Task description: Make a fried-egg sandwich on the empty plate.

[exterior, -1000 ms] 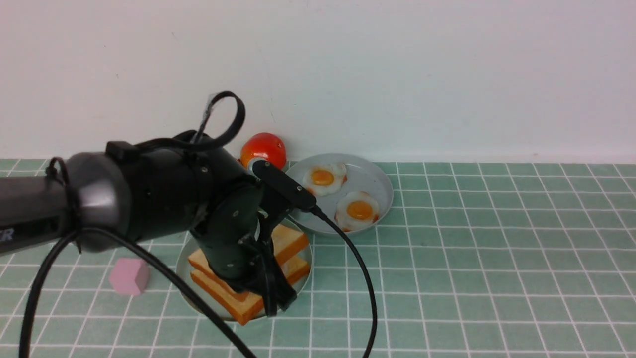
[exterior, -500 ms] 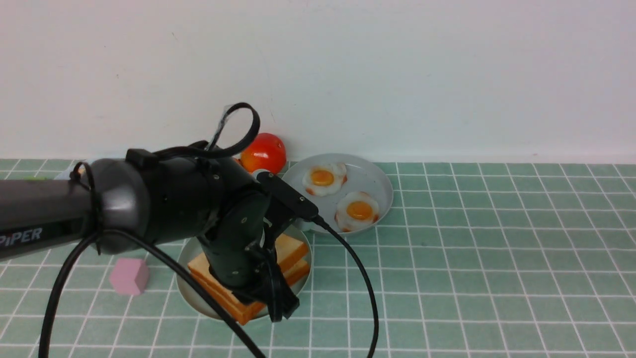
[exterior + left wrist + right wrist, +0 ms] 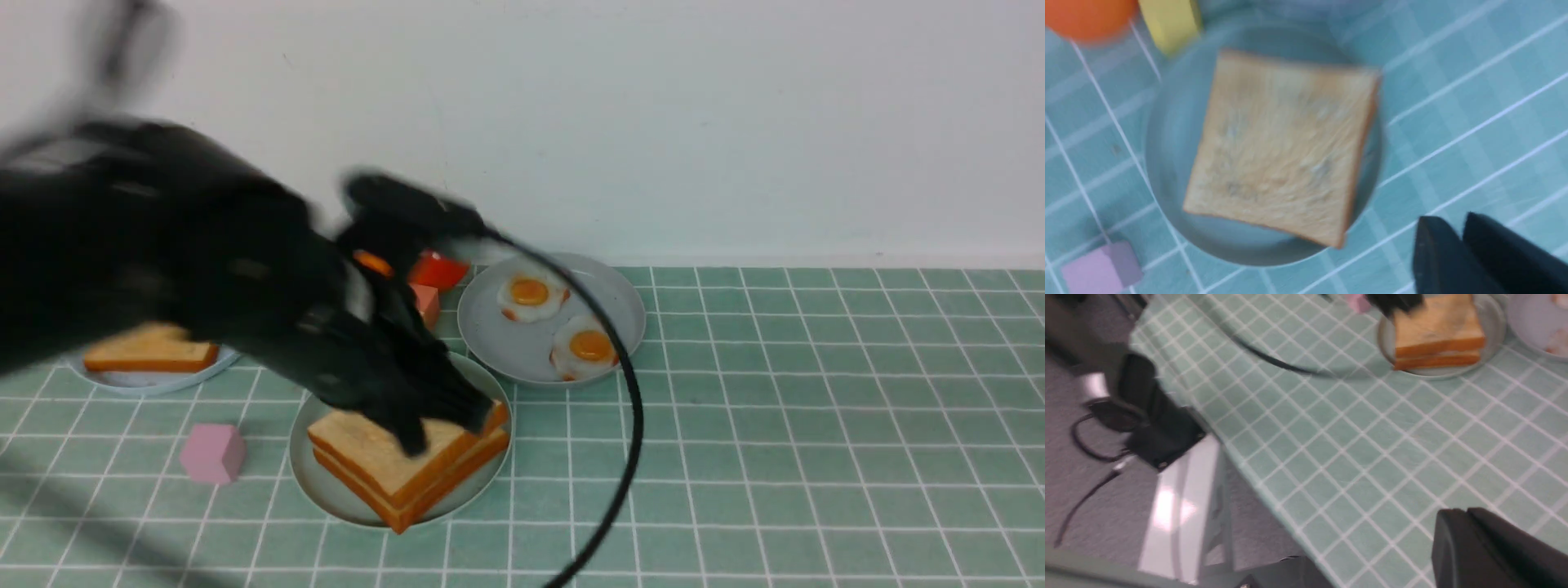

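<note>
The fried-egg sandwich point(image 3: 400, 461) lies on the empty plate point(image 3: 326, 490), the grey-green one: two toast slices stacked, and I cannot make out the egg between them. The sandwich also shows in the left wrist view point(image 3: 1282, 147) and the right wrist view point(image 3: 1437, 332). My left gripper point(image 3: 433, 420) is blurred, just above the sandwich's far corner. Its fingers point(image 3: 1447, 218) are shut and empty, off to the side of the plate point(image 3: 1167, 163). My right gripper point(image 3: 1453, 514) is shut and empty over bare tablecloth, far from the sandwich.
A grey plate point(image 3: 498, 343) holds two fried eggs behind the sandwich. A pale blue plate point(image 3: 131, 380) with one toast slice point(image 3: 151, 349) is at the left. A pink cube point(image 3: 214, 453), a tomato point(image 3: 441, 269) and a small block point(image 3: 424, 302) lie nearby. The table edge point(image 3: 1241, 465) shows.
My left arm has swung up and back to the left, lifting off the sandwich, and is blurred. The pale blue plate with its toast slice has come into sight.
</note>
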